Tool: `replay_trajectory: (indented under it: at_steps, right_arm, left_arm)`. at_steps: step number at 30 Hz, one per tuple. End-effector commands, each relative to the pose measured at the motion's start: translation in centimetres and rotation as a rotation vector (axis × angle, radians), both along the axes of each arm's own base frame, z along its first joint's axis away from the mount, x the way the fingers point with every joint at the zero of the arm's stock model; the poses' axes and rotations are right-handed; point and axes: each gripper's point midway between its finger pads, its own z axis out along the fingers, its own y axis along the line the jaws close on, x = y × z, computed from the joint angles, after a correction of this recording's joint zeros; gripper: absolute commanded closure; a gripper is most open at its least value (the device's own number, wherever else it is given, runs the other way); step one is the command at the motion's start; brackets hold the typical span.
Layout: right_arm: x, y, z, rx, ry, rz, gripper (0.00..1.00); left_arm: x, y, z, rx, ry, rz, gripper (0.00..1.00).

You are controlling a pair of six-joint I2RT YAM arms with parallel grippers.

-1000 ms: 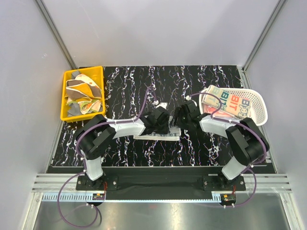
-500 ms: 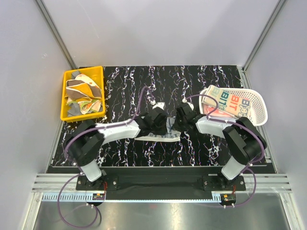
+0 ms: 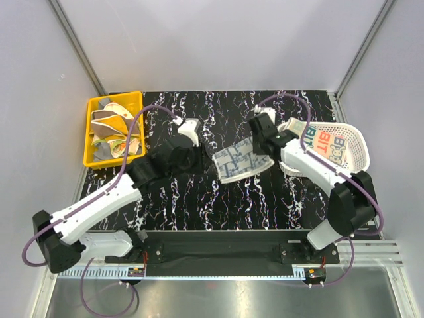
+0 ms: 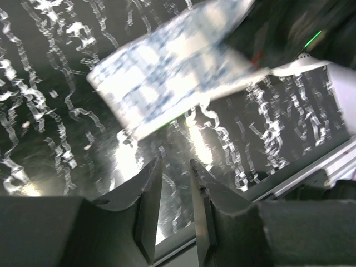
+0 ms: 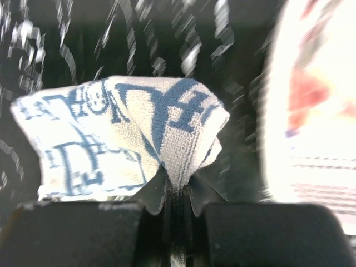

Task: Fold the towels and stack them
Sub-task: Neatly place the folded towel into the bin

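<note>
Right gripper (image 5: 177,192) is clamped on one edge of the blue-white towel (image 5: 111,133); left gripper (image 4: 169,211) stands slightly apart, empty. Pinched so, the hanging fold may open or slip in transit

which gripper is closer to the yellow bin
Left. The left gripper hangs to the right of the yellow bin, apart from it. The right gripper, pinching the blue-white towel, is farther right, near the white basket.

Top view sharp, evenly lit; wrist views motion-blurred, glare on table (image 4: 128,161)
</note>
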Motion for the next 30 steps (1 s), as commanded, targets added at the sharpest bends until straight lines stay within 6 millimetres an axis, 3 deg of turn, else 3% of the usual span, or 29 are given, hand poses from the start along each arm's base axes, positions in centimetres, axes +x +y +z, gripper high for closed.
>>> replay_trajectory:
  at_steps: [1, 6, 16, 30]
  right_arm:
    - [1.8, -4.7, 4.0, -0.19, -0.043, -0.026, 1.0]
    - [3.8, -8.7, 6.2, -0.241, -0.043, -0.089, 1.0]
    - [4.5, -15.3, 10.2, -0.307, -0.066, -0.228, 1.0]
    - [3.9, -18.7, 14.5, -0.33, -0.114, -0.283, 1.0]
  left_arm:
    - [-1.1, 2.5, -2.0, 0.104, 0.019, -0.029, 0.69]
    - [-1.8, 4.1, -2.0, 0.154, -0.003, -0.041, 0.68]
    - [-2.4, 4.7, -2.1, 0.189, -0.016, -0.1, 0.68]
    - [-3.0, 4.3, -2.9, 0.199, -0.003, -0.156, 0.68]
